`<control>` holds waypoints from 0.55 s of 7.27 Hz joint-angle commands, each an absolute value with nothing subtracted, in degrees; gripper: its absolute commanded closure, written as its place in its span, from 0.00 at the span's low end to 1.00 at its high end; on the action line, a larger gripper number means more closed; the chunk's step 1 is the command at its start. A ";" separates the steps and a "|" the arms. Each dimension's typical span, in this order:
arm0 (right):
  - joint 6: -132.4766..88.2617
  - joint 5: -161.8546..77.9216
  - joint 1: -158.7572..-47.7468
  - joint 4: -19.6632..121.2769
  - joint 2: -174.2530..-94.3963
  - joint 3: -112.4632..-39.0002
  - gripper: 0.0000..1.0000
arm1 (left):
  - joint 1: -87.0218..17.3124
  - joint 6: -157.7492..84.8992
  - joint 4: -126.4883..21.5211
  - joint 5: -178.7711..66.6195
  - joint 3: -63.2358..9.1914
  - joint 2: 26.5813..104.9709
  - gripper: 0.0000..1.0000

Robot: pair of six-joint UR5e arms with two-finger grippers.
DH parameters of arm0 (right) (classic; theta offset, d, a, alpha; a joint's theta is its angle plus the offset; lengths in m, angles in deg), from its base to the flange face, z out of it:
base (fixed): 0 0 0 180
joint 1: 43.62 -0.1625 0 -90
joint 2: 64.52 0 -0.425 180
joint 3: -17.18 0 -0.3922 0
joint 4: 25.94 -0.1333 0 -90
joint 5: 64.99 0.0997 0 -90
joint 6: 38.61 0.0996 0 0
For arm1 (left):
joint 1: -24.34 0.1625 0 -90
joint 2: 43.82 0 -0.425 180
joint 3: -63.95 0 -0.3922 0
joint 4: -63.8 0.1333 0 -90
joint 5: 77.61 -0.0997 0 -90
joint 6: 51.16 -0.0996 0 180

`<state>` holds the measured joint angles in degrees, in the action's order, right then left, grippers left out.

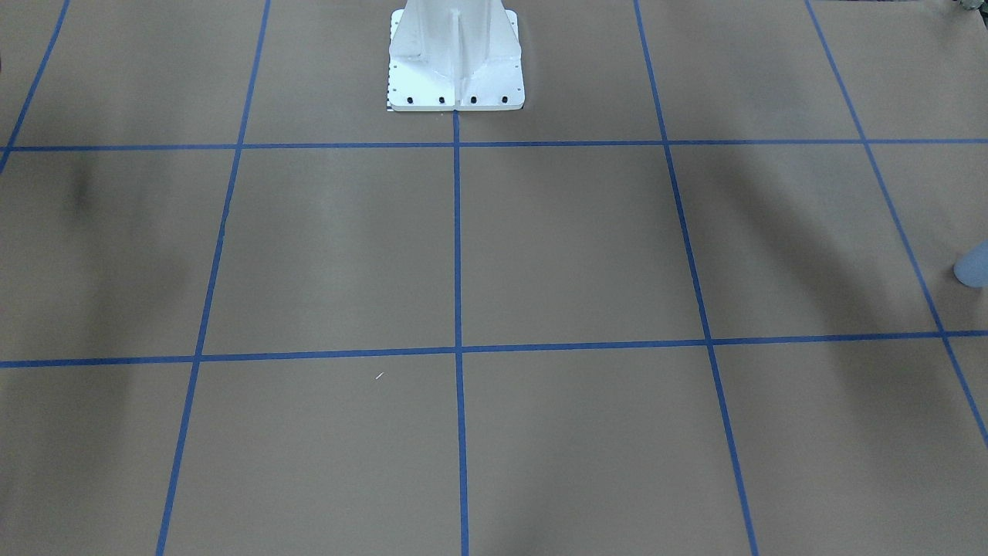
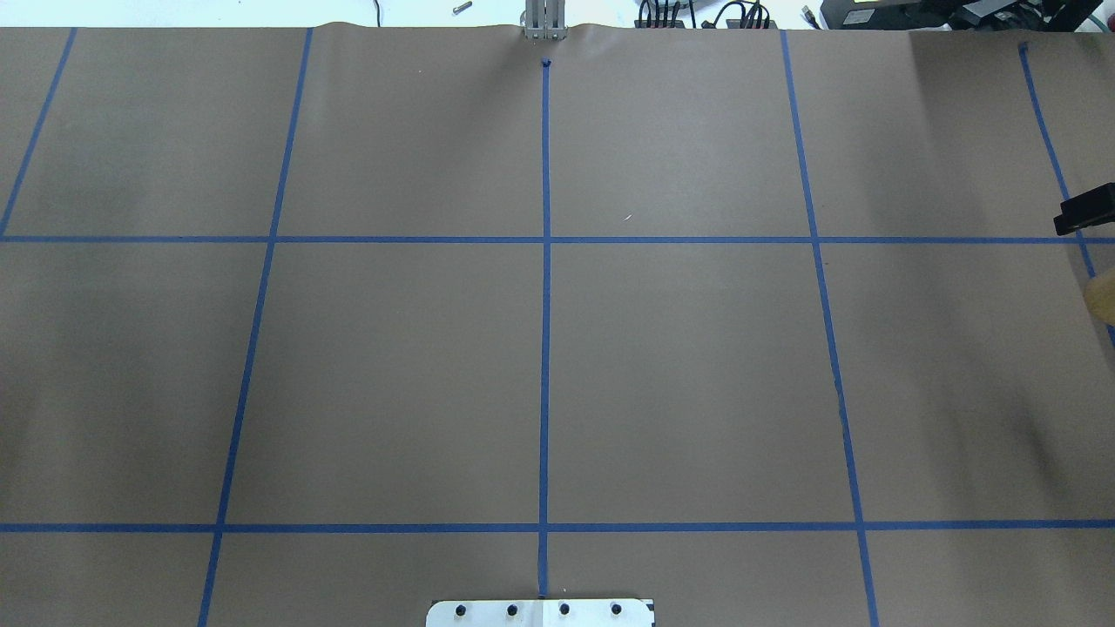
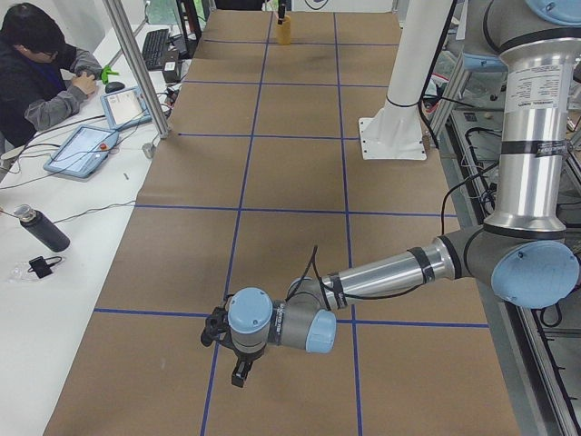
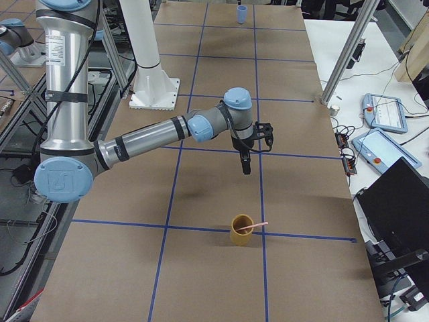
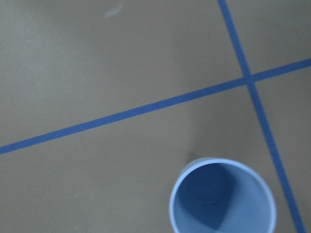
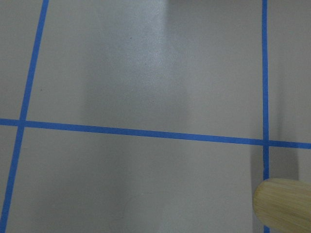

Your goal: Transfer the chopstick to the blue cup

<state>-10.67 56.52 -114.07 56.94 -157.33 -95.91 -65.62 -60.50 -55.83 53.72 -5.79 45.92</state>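
The blue cup (image 5: 222, 196) stands upright and empty at the bottom of the left wrist view. It also shows at the edge of the front view (image 1: 974, 266) and at the table's far end in the right side view (image 4: 242, 13). A pale pink chopstick (image 4: 255, 227) leans in a tan cup (image 4: 241, 230). My right gripper (image 4: 245, 168) points down, apart from the tan cup, and nothing shows in it. My left gripper (image 3: 239, 374) hangs low over the table near the blue cup. I cannot tell whether either gripper is open or shut.
The table is brown paper with a grid of blue tape lines (image 2: 545, 348). The white robot base (image 1: 455, 58) stands at the middle of one long side. The tan cup also shows in the overhead view (image 2: 1104, 296) and the right wrist view (image 6: 284, 204). An operator (image 3: 41, 77) sits at a side desk with tablets.
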 commanded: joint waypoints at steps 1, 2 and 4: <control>-10.66 56.39 -114.02 56.94 -157.33 -95.76 0.00 | -65.48 -59.86 -56.00 53.70 -3.82 47.67 0.04; -10.66 56.39 -113.93 56.94 -157.24 -95.76 0.00 | -65.48 -59.51 -55.91 53.70 -2.16 48.98 0.07; -10.66 56.39 -113.76 56.85 -157.24 -95.59 0.00 | -65.48 -59.51 -56.26 53.70 -0.22 50.22 0.09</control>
<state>-10.66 56.39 -113.83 56.92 -157.26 -95.68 -65.49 -59.57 -56.09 53.70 -1.28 49.53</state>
